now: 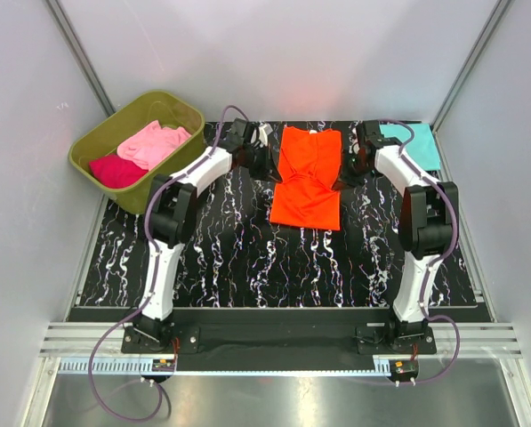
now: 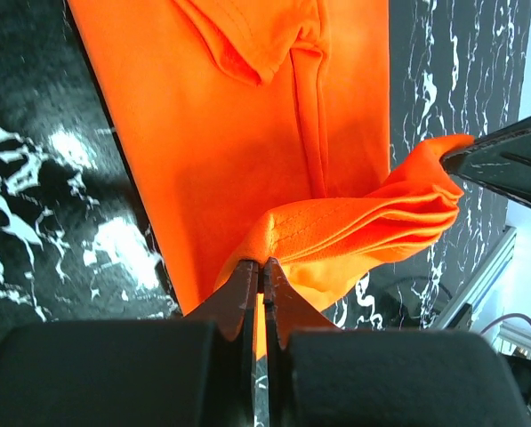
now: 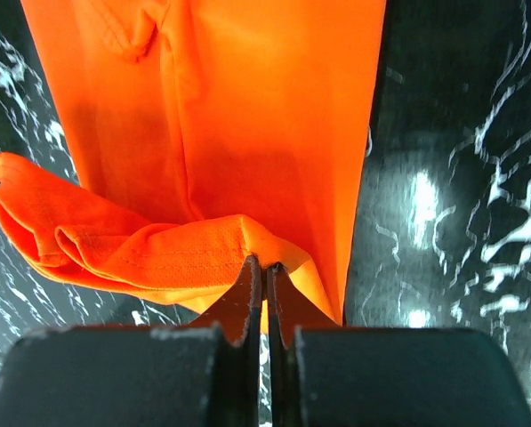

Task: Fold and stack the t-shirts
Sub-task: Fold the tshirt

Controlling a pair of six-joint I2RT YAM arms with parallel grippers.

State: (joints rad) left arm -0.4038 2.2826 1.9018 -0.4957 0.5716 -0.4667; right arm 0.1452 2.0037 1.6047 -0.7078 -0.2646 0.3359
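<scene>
Orange t-shirt (image 1: 308, 178) lies lengthwise on the tabletop (image 1: 229, 258) between the two arms. Left claw (image 2: 263, 267) is pinched tight on a corner of the shirt's stitched edge, and right claw (image 3: 265, 265) is clamped the same way on the opposite corner. That edge hangs lifted and bunched between them, with the rest of the shirt flat below. Teal t-shirt (image 1: 412, 142) sits far right, behind the right arm. Pink t-shirt (image 1: 154, 142) and magenta t-shirt (image 1: 114, 171) are in the olive tub (image 1: 100, 133), far left.
</scene>
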